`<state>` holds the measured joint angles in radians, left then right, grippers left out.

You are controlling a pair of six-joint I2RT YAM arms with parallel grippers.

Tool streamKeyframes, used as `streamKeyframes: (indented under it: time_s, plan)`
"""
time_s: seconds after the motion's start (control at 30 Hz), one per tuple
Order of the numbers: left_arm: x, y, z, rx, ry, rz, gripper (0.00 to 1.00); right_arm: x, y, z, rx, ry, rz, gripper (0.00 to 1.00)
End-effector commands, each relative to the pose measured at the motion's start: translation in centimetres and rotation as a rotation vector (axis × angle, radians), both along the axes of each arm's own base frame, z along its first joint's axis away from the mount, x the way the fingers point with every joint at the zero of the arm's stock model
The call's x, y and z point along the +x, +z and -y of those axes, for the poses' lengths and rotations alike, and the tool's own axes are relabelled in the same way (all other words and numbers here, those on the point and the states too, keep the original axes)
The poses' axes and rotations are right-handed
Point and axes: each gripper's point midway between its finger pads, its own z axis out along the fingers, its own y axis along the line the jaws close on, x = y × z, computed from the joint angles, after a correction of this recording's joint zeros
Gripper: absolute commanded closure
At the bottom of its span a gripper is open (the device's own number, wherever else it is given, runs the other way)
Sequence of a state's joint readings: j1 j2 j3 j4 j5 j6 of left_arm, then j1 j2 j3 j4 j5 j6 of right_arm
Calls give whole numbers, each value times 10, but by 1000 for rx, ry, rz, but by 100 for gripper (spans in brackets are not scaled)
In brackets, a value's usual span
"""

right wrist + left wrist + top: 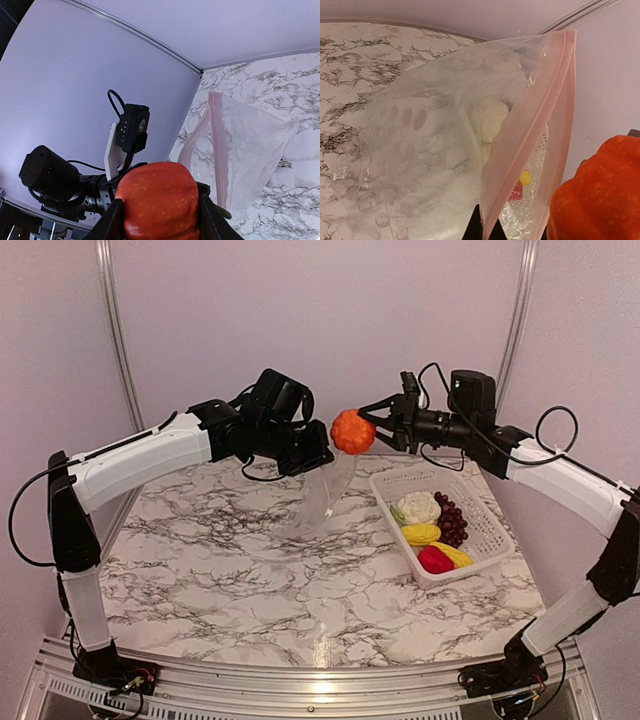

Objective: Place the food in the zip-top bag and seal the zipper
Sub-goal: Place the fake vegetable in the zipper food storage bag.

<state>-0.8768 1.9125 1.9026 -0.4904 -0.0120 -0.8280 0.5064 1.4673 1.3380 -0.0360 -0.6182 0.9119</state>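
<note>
Two grips to report. My left gripper (322, 454) is clamped tight on the top edge of the bag (322, 496), pinching it at the zipper strip (530, 135). My right gripper (368, 428) has its jaws closed around the orange fruit (352, 431), one finger on each side, with the fruit filling the gap between them.

The fruit is held up in the air, above and to the left of the basket (492, 528), right beside the bag's mouth. From the left wrist camera, the two sides of the pink strip stand a little apart, so the mouth is parted. The bag hangs from the left gripper just left of the basket's far corner. I cannot tell whether its lower end touches the table (230, 550).

Inside the basket lie the cauliflower (420, 507), the grapes (453, 521), two yellow pieces (420, 534) and the red piece (434, 560). The basket sits on the marble-patterned table.
</note>
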Motion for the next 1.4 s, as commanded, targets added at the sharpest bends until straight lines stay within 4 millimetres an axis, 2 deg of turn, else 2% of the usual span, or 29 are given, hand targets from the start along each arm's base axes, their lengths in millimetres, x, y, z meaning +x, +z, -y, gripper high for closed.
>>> streamKeyframes:
  time_s: [0.0, 0.2, 0.47, 0.57, 0.67, 0.87, 0.97, 1.03, 1.13, 1.2, 1.37]
  plan:
    - [-4, 22, 1, -64, -23, 20, 100, 0, -3, -11, 20, 29, -4, 84]
    - [-4, 32, 1, -94, -17, 31, 100, 8, -27, -5, -68, -27, -39, 84]
    - [-5, 33, -2, -97, -7, 31, 100, 23, -53, 11, -234, -133, -69, 84]
    - [-5, 33, -2, -98, -8, 31, 100, 25, -55, 12, -285, -146, -59, 84]
    - [-5, 32, 0, -100, -11, 26, 100, 24, -53, 2, -356, -145, -32, 84]
    - [-3, 32, 3, -105, -16, 24, 100, 15, -55, -36, -425, -85, -14, 83]
    - [-2, 32, 2, -102, -8, 27, 100, 13, -59, -38, -468, -100, -38, 81]
    - [-2, 32, 0, -99, 0, 30, 100, 14, -62, -36, -494, -104, -52, 70]
    - [-1, 32, -3, -96, 9, 31, 100, 10, -55, -38, -495, -77, -45, 52]
    - [-1, 30, -4, -95, 10, 29, 100, 8, -38, -38, -471, -72, -23, 41]
    - [-1, 23, -9, -83, 17, 18, 100, -1, 8, -36, -396, -66, 35, 36]
